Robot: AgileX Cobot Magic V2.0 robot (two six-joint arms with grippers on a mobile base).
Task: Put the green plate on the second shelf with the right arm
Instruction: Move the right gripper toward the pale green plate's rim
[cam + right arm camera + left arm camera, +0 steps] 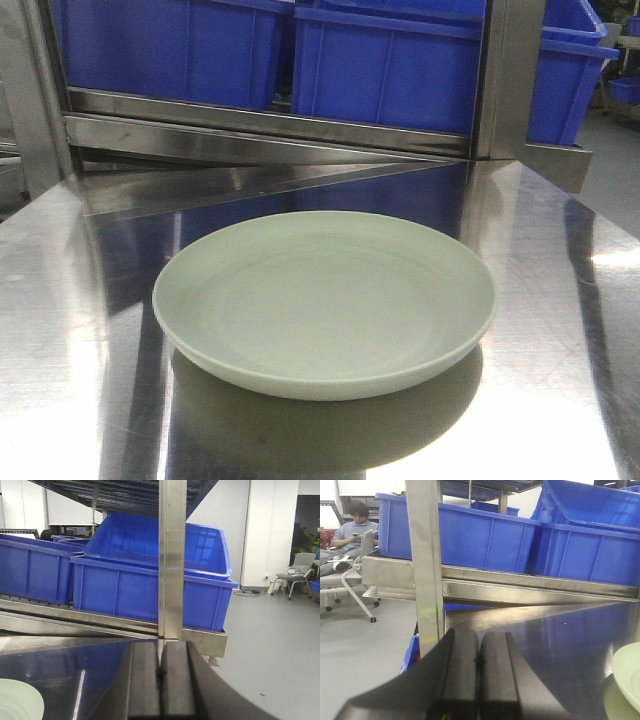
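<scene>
Starts nearest, at the right gripper (pixel 160 675): fingers pressed flat together, clamped on nothing, held well above the steel table (pixel 570 300). Same at the left gripper (pixel 478 665): shut tight, empty, presumably tucked aside as the arm not needed here. Puts the green plate (pixel 325 300) just ahead and to the left of the right gripper and to the right of the left one, so between the 2. Lies untouched, flat and right way up on the steel, with the raised rim likely the only edge to pinch. Calls for opening the right fingers first. Further ahead: an upright steel post (pixel 172 555) dead in front of the right gripper, worth steering round. Beyond that, a shelf rail (pixel 260 130) loaded with blue bins (pixel 390 70). Cannot tell from here which level counts as the 2nd shelf, or where to find room.
</scene>
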